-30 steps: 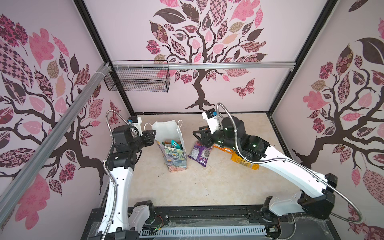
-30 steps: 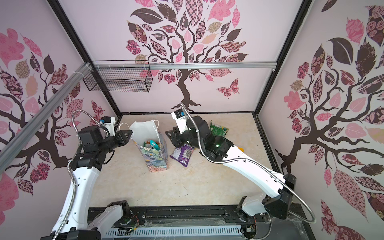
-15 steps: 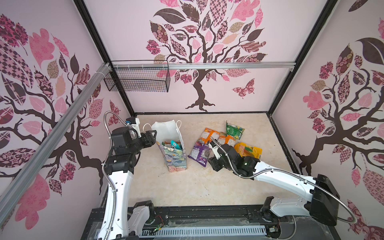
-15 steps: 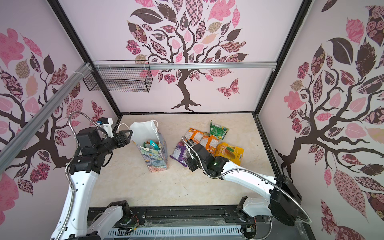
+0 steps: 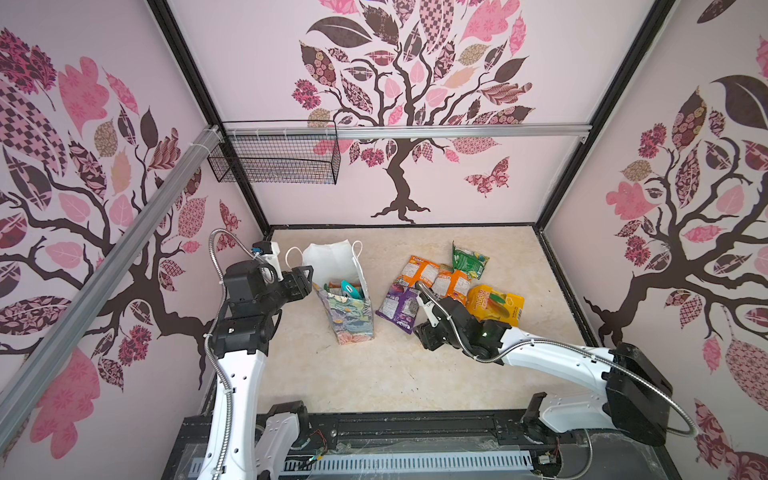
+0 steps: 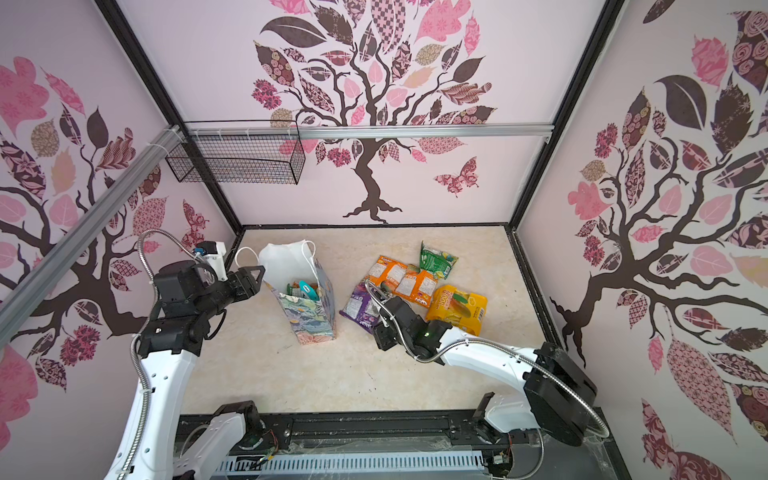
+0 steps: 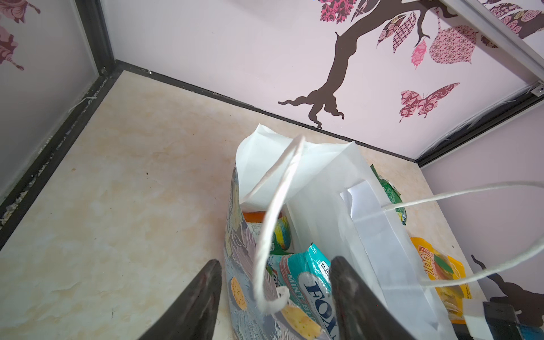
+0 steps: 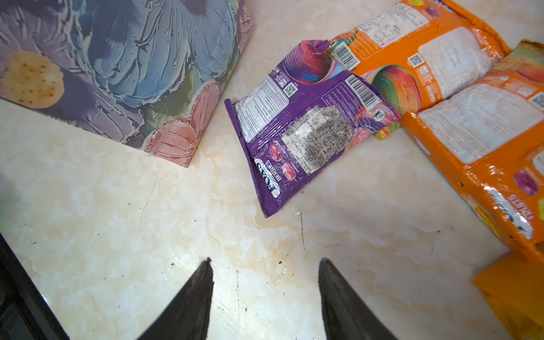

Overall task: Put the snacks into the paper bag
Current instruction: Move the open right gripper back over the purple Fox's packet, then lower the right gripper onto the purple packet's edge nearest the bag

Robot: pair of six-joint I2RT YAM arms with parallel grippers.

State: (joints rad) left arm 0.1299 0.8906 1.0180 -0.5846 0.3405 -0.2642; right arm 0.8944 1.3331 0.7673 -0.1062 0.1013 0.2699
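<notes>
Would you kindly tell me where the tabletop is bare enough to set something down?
Bare: the beige tabletop between the floral paper bag and the near black rail, and left of the bag. Crowded: right of it, where purple, orange, green and yellow foil packets lie bunched.

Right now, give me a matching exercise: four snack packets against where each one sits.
Things:
1. purple crinkly foil snack packet
2. green crinkly foil snack packet
3. teal crinkly foil snack packet
4. yellow crinkly foil snack packet

Places:
A. inside the tall floral paper bag
B. lying loose, farthest back in both top views
C. lying loose, closest to the bag
D. lying loose, farthest right in both top views

Pairs: 1-C, 2-B, 3-A, 4-D
</notes>
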